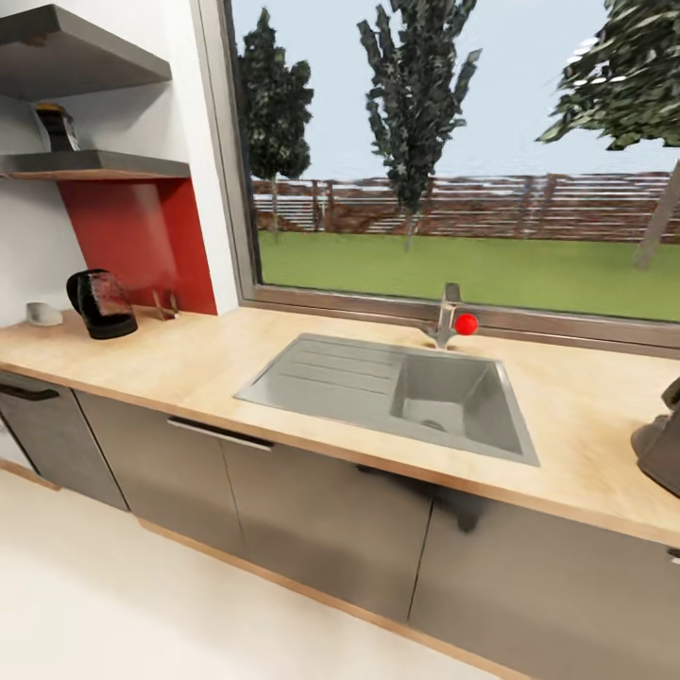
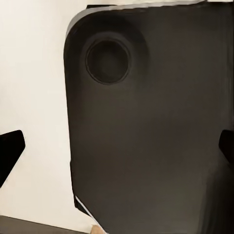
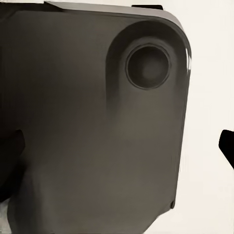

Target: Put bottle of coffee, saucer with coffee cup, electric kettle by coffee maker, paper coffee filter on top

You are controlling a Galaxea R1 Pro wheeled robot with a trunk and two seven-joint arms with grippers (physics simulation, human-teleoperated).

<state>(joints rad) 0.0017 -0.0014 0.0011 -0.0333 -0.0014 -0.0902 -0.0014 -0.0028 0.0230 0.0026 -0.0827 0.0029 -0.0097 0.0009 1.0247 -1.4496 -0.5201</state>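
**Kitchen counter with sink, kettle and shelf; both grippers spread and empty**

In the left wrist view we see the left gripper [image 2: 117, 146] with its two dark fingertips [image 2: 9, 151] at opposite edges of the picture, set wide apart; nothing lies between them and they touch nothing. Beyond them is a dark rounded panel [image 2: 146, 136] with a circular recess, over a pale floor. The right gripper [image 3: 119, 148] is likewise spread wide and holds nothing, facing a matching dark panel [image 3: 92, 126].

From the head camera we see a wooden countertop [image 1: 189, 364] with a steel sink [image 1: 397, 392] and a faucet [image 1: 446, 316] bearing a red knob. The electric kettle [image 1: 100, 303] stands on the counter at the far end on the left arm's side, with a small pale object [image 1: 43, 313] just beside it that we cannot identify. On the shelf [image 1: 94, 166] above stands a dark bottle [image 1: 57, 127], probably the coffee. At the edge on the right arm's side a dark appliance [image 1: 661, 451] is partly cut off.

We can read no labels or writing.
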